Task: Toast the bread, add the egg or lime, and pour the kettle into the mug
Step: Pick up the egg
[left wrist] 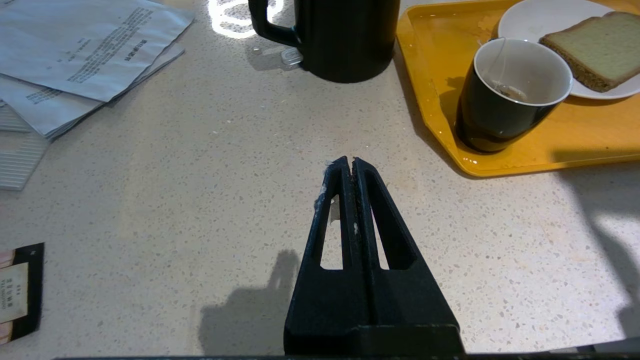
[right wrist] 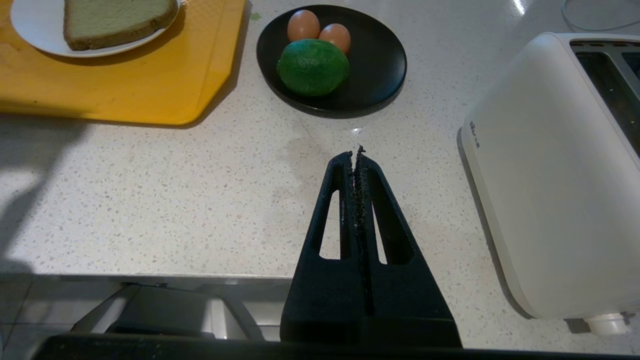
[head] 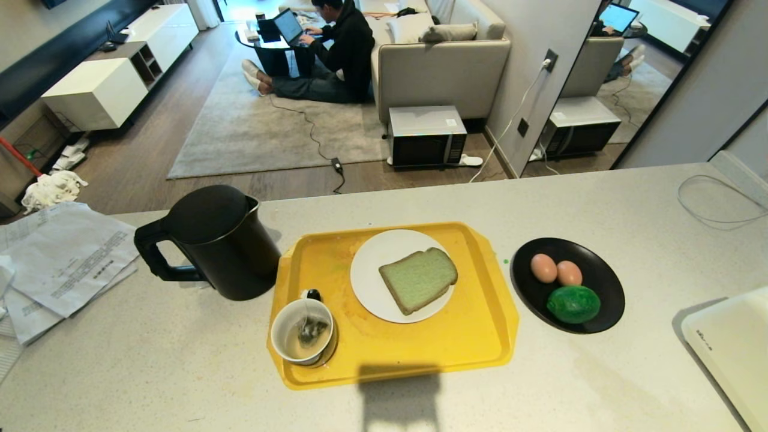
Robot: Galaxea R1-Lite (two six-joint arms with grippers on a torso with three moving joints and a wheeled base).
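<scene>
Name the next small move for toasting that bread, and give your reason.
Probably open the right gripper and reach toward the pale green bread slice on the round white plate. Both grippers are shut and empty over the counter, and the white toaster sits on the right arm's side.

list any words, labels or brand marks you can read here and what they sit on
Nothing can be read outright.
Papers: printed lines, too small to read.
Toaster: small dark mark on its side, blurred.
Dark card at the counter edge: pale label, print too blurred.
Kettle, mug, tray: no text seen.
</scene>
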